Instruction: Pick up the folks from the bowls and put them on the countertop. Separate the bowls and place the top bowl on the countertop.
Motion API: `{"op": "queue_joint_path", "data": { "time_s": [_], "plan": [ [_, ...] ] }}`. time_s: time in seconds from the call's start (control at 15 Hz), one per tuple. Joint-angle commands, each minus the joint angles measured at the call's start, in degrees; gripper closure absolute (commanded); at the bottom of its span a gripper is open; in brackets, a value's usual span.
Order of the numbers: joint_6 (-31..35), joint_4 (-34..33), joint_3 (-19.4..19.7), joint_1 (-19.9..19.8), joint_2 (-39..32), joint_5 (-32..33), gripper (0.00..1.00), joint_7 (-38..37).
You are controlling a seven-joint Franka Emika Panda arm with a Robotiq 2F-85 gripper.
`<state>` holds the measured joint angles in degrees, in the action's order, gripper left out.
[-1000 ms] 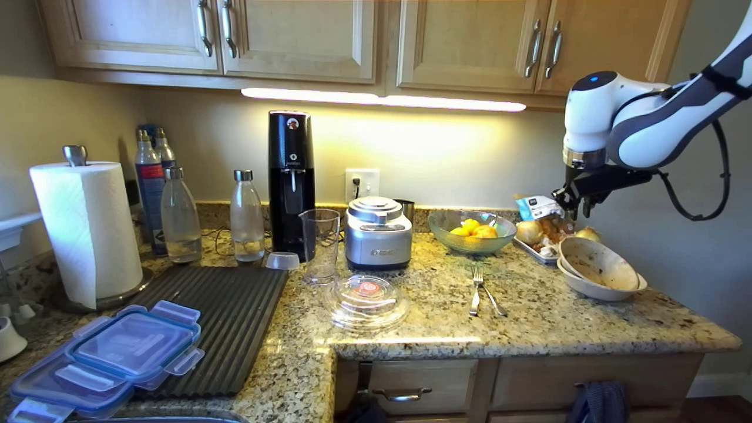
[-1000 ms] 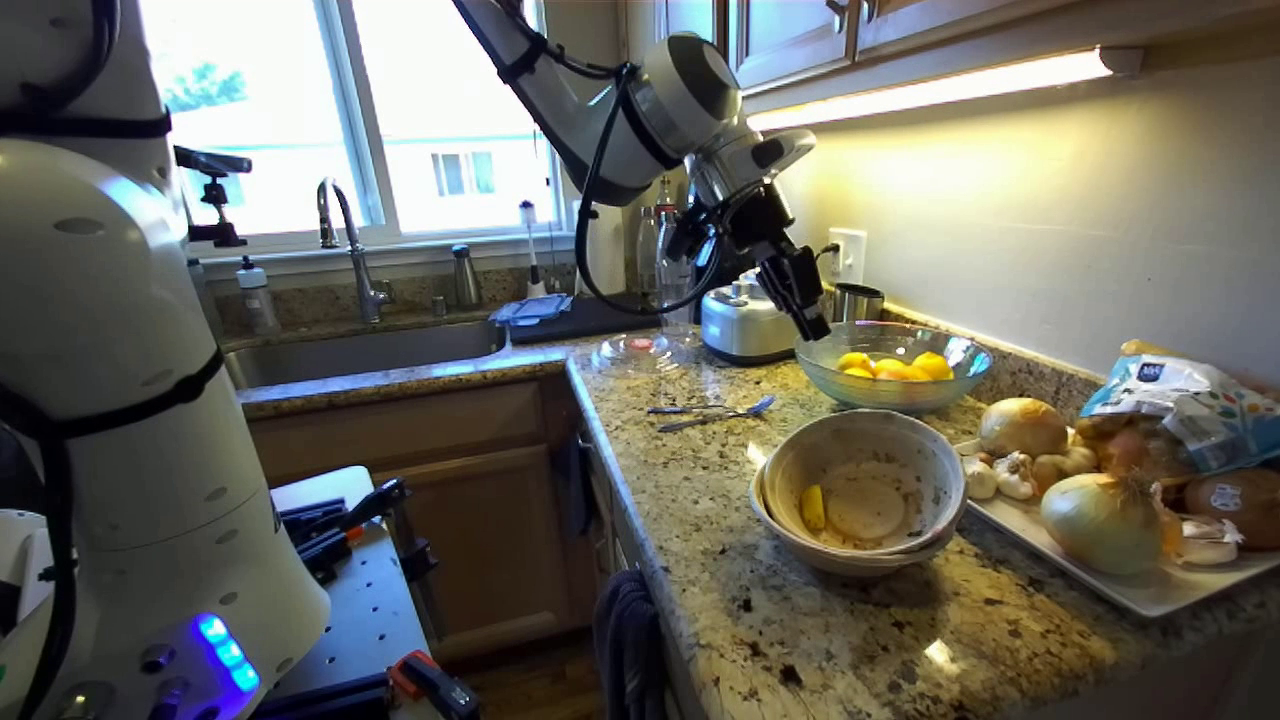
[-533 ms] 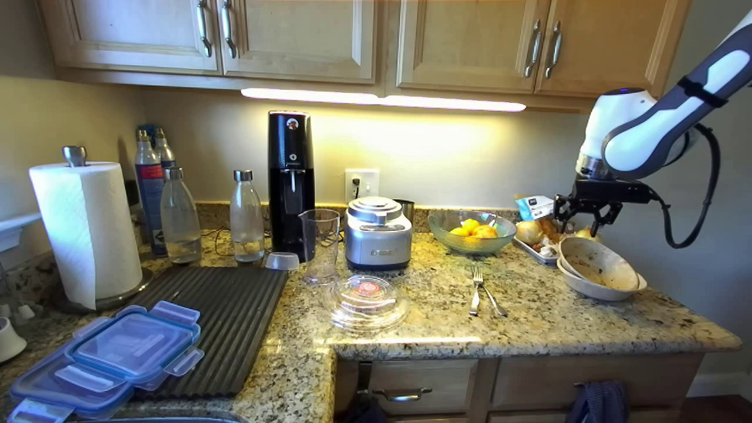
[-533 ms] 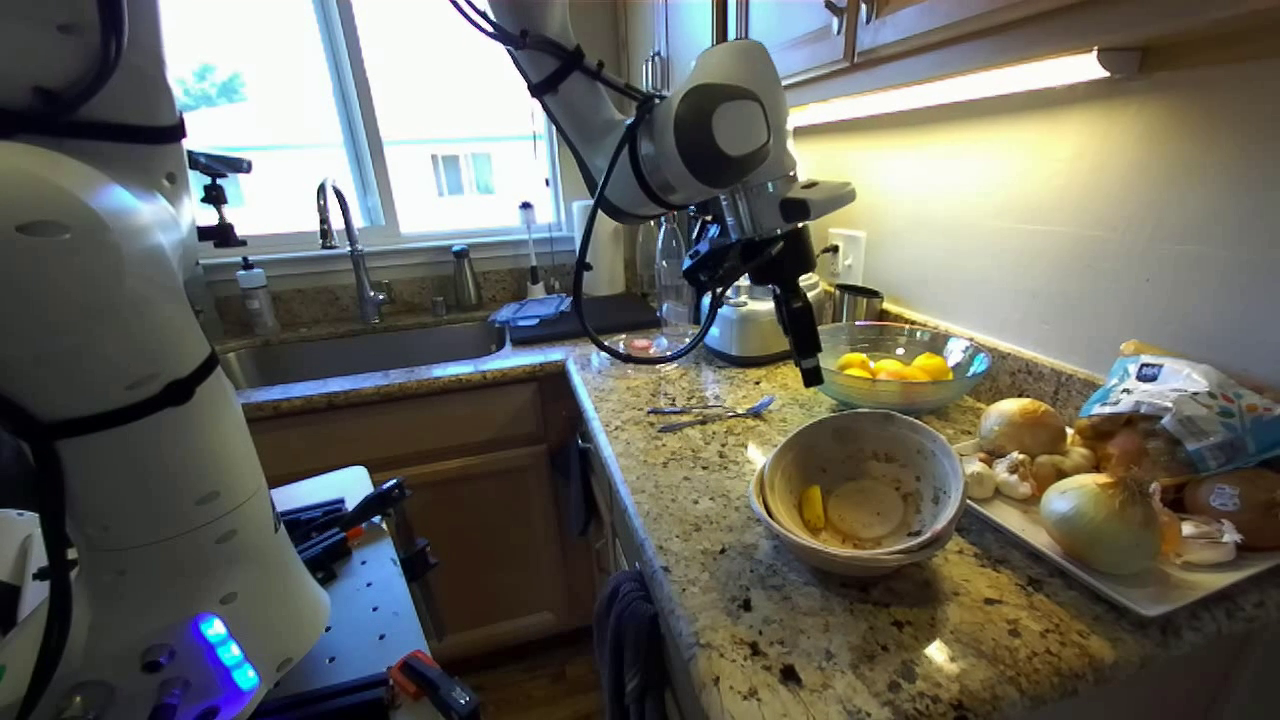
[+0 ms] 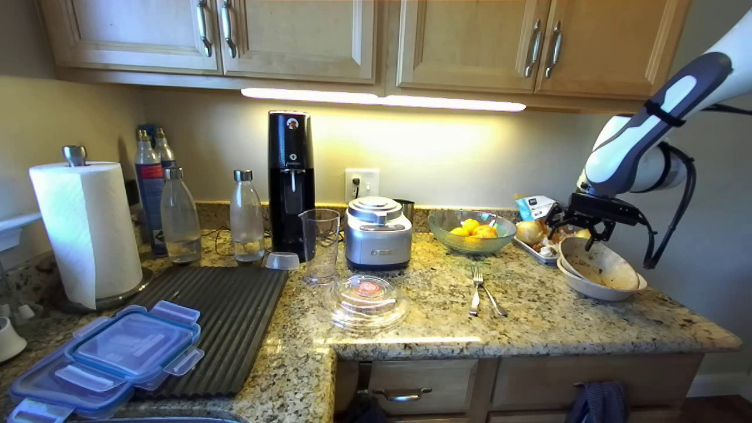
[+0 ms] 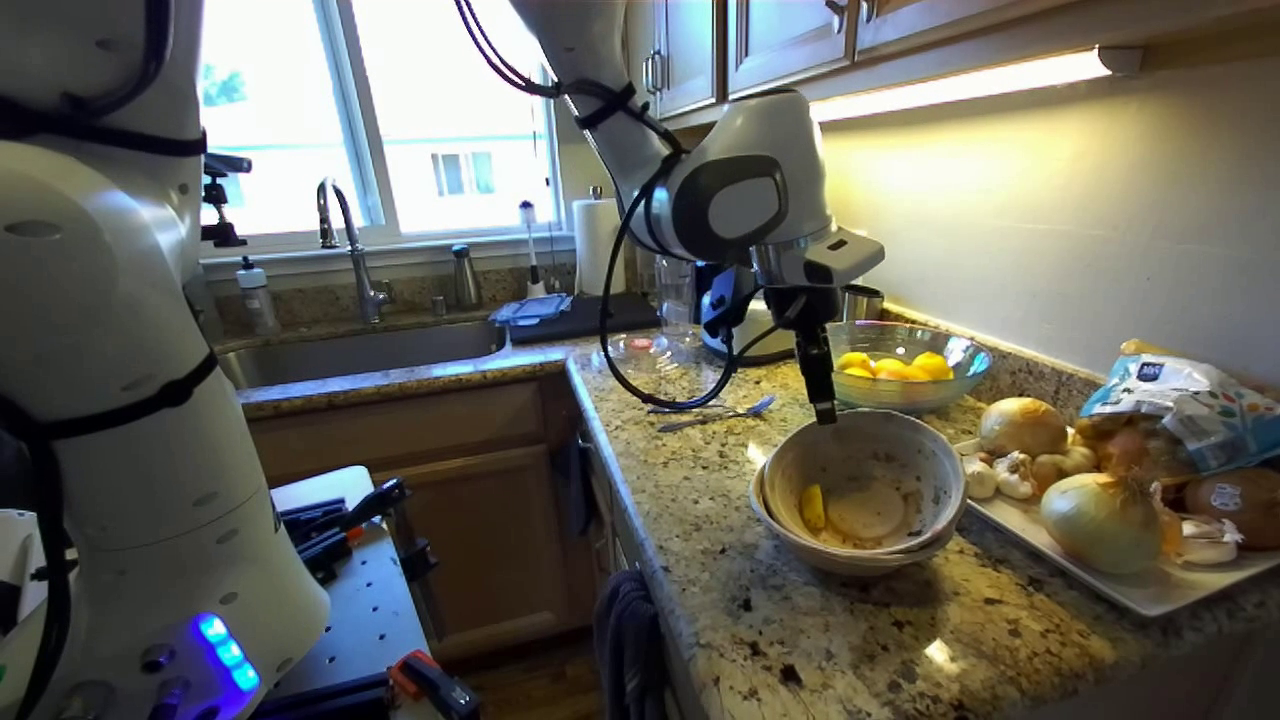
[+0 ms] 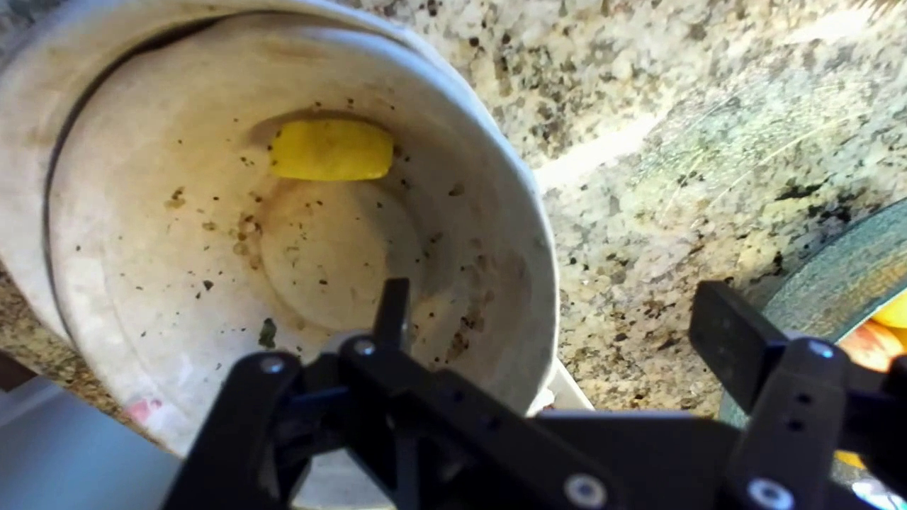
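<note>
Yr. end effector (image 7: 560, 312), 1: jaws spread wide; hangs at the upper-L rim of the top bowl (image 5: 605, 267) in an exterior view. Contact w/ rim: you can't tell.
Top bowl, 1: off-wht., dark-flecked, tilted, nested in lower bowl (image 5: 596, 292); R half of frame in both exterior views, L & mid of your wrist view.
Yellow pc. (image 7: 331, 150), 1: inside top bowl, upper L of wrist view.
Forks (image 5: 475, 296), 2: lying on counter (image 5: 546, 329), handles splayed, R of mid-frame; well apart from your bowls.
Glass bowl (image 6: 900, 399), 1, w/ yellow & orange fruit (image 6: 932, 366): R of mid-frame in an exterior view.
White plate (image 6: 1165, 592), 1, w/ onions (image 6: 1100, 525), garlic (image 6: 1013, 475): lower R in an exterior view, near your bowls.
</note>
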<state>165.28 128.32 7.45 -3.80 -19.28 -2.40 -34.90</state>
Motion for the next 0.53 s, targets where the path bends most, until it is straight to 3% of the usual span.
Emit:
{"op": "queue_joint_path", "data": {
  "time_s": [0.0, 0.07, 0.27, 0.47],
  "plan": [
    [1.42, -2.17, 0.20, -0.28, -2.80, -4.34, 0.18, 4.98],
    [1.37, -2.77, 0.40, -0.13, -3.49, -4.95, 0.32, 5.66],
    [0.93, -4.71, 1.01, 0.19, -5.43, -6.01, 0.53, 7.65],
    [0.47, -6.11, 1.79, 0.49, -7.13, -5.69, 0.57, 8.65]
  ]
}}
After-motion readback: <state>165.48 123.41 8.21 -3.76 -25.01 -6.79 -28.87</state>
